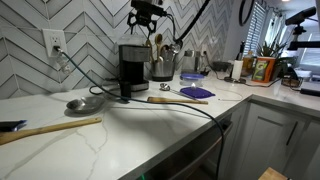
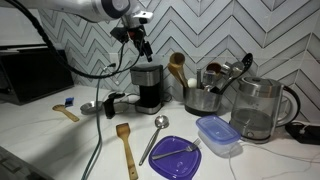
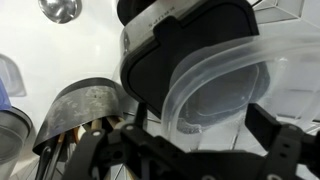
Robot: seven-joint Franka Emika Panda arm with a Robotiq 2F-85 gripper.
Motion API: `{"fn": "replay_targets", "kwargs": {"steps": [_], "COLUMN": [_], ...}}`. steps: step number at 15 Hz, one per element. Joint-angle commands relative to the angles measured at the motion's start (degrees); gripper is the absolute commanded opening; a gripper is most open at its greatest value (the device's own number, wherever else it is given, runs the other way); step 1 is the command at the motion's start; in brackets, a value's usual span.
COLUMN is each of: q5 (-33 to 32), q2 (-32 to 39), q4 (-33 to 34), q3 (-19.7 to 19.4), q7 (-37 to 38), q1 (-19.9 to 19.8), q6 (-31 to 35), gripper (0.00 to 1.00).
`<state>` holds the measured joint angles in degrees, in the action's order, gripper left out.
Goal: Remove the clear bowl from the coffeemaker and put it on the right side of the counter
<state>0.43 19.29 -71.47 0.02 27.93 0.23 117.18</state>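
The long white stone counter (image 1: 60,150) with faint grey veining runs under a grey herringbone tile wall. At its far edge stands the boxy black coffeemaker (image 1: 133,70) with its silver-grey top band. Just right of it is a steel utensil crock (image 1: 163,68), and farther right in an exterior view a clear glass kettle (image 2: 255,110). A square purple plate (image 2: 175,158) lies near the front edge. The clear plastic bowl (image 3: 215,95) rests on the coffeemaker's top in the wrist view; it is faintly visible in the first exterior view. The black gripper (image 2: 139,45) hangs directly above the coffeemaker, fingers spread wide on either side of the bowl's rim. Whether they touch it, I cannot tell.
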Motion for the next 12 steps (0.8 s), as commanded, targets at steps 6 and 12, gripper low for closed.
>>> {"fn": "replay_targets", "kwargs": {"steps": [6, 12], "q5": [-1.51, -3.77], "q2": [2.25, 2.13], "q4": [2.51, 2.74], "q3": [-1.40, -1.36], "q7": [3.68, 3.55], "q1": [0.19, 0.45], "q6": [-3.78, -7.93], "gripper": [0.60, 0.14]}}
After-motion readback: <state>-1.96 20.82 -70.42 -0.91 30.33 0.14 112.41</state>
